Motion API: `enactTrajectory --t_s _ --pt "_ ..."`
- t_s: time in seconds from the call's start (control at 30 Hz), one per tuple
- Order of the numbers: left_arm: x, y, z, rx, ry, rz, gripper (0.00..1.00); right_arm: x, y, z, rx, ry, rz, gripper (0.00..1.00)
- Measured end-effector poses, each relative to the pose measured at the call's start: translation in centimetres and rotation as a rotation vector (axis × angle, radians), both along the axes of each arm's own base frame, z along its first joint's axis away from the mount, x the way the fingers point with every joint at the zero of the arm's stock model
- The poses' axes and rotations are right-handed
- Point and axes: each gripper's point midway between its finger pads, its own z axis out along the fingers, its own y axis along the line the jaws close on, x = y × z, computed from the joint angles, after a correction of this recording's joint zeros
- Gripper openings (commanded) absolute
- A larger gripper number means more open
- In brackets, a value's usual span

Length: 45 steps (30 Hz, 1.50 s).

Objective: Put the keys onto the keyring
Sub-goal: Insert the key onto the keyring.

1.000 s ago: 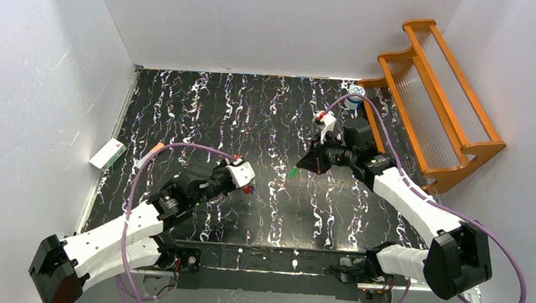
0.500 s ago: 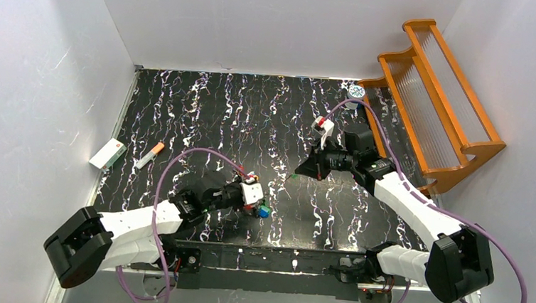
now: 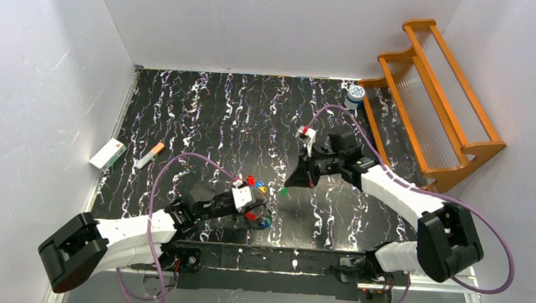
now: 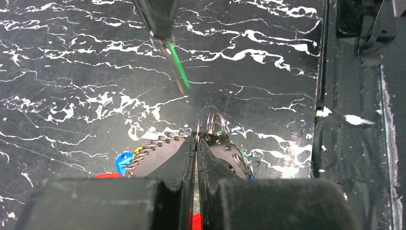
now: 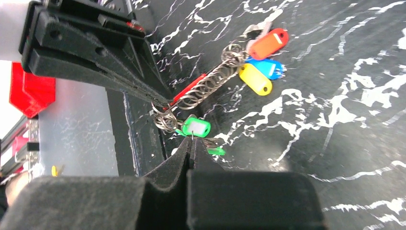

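The left claw [image 4: 196, 140] is pinched shut on the keyring [image 4: 216, 125], with the coloured keys [image 5: 261, 57] strung beside its fingers, low over the tabletop [image 4: 72, 72]. The right claw [image 5: 191, 143] is clamped on a green key [image 5: 196, 127], just beside the left claw's tip.

Legible text: I find none in any view.

Label surfaces noted:
- Green key tag [image 5: 196, 127], just past the right hand [image 5: 193, 142]: I can make out no writing on its white insert.
- Yellow tag [image 5: 255, 79] and orange tag [image 5: 268, 44], farther out from that hand: no writing made out either.
- White box [image 3: 107, 154] at the counter [image 3: 204, 111] edge, well away from the left hand [image 3: 258, 212]: red and green marks, too small to read.
- Jar [image 3: 355, 93], well beyond the right hand: blue-patterned lid, unreadable.
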Motion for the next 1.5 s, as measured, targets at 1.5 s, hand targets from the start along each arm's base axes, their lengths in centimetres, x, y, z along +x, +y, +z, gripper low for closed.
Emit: enactTrajectory --t_s 1.5 --pt "-0.2 0.7 -0.1 -0.073 0.128 0.088 0.0 -6.1 5.9 -2.5 -0.135 -0.068 0.237 0.01"
